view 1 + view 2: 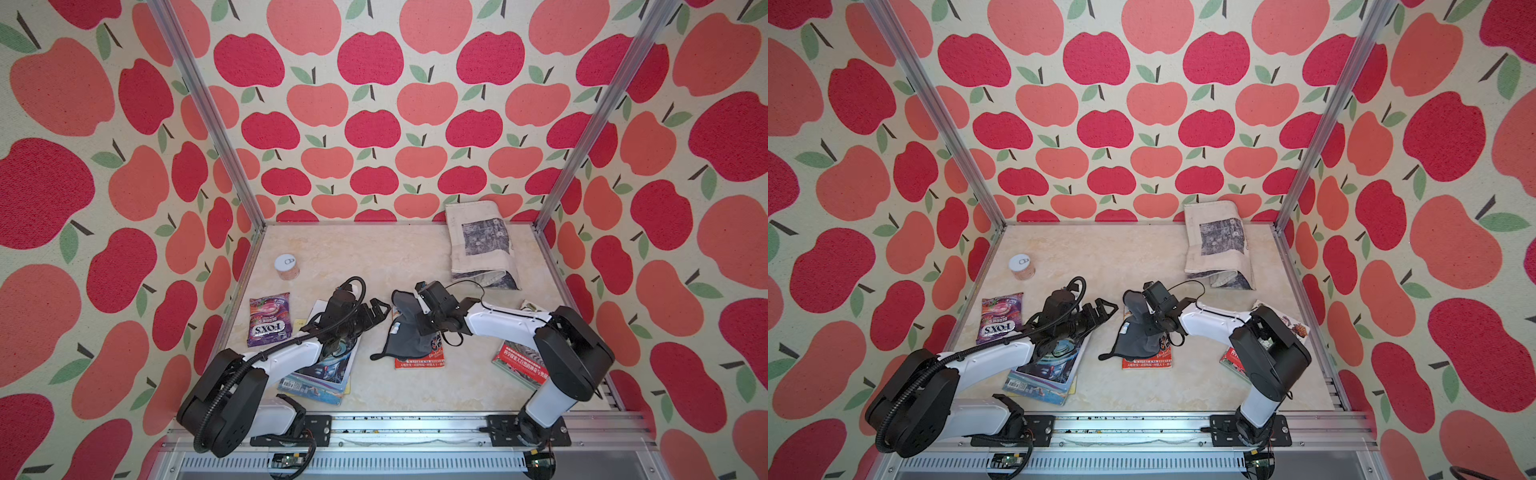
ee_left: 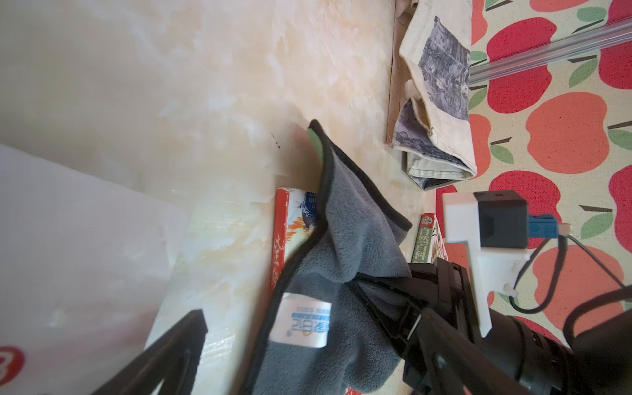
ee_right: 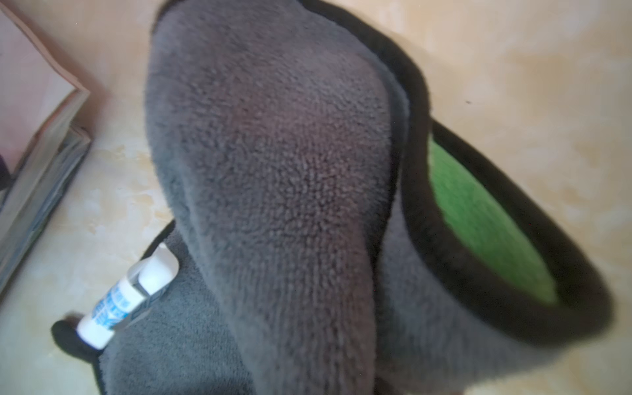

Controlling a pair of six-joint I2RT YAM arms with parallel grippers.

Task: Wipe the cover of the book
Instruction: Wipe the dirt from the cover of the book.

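Right gripper (image 1: pixel 412 319): fingers clamped on a dark-grey fleece cloth (image 1: pixel 405 338), forearm stretched low and level. The cloth drapes over the red-bordered paperback book (image 1: pixel 419 363), whose long axis runs front-to-back. Left gripper (image 1: pixel 375 311): fingers spread apart, empty, just left of the book.

A candy bag (image 1: pixel 269 319) lies near a small jar (image 1: pixel 286 267), and a folded canvas bag (image 1: pixel 480 245) rests by the back wall.

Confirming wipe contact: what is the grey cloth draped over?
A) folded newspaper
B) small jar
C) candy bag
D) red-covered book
D: the grey cloth, pinched in the right gripper, lies over the red-covered book, whose edge shows beneath it.
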